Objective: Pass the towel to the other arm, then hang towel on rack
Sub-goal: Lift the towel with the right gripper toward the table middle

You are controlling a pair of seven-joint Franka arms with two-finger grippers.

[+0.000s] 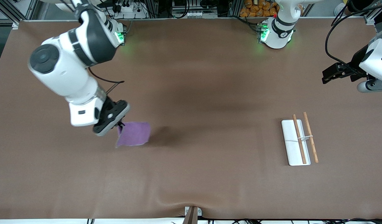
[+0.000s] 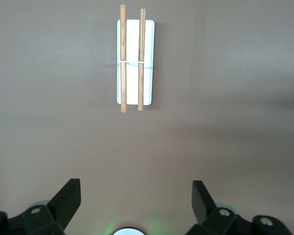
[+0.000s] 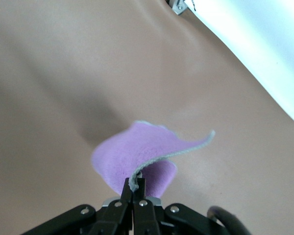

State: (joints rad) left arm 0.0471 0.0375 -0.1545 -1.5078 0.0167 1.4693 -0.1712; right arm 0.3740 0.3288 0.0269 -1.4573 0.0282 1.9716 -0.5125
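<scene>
— Where is the small purple terry-cloth towel sitting?

— It is not sitting at all; it is hanging in the air from the right arm's black two-finger gripper, over the brown table covering toward the right arm's end of the table. The jaws are pressing together on one edge of the cloth, and in the right wrist view the towel is curling away from the gripper, showing its thin grey edge.

— And the rack?

— The small rack with a white rectangular flat base and two thin light-brown wooden rods is lying on the table toward the left arm's end, nearer to the front camera than the left arm's base. A thin white crossbar is joining the two rods. Both rods are lying over the base. The left wrist view is looking straight down on the rack.

— What is the left arm doing?

— It is waiting. The left gripper is hovering by the edge of the table at the left arm's end, well apart from the rack, with its jaws spread wide and holding nothing.
</scene>
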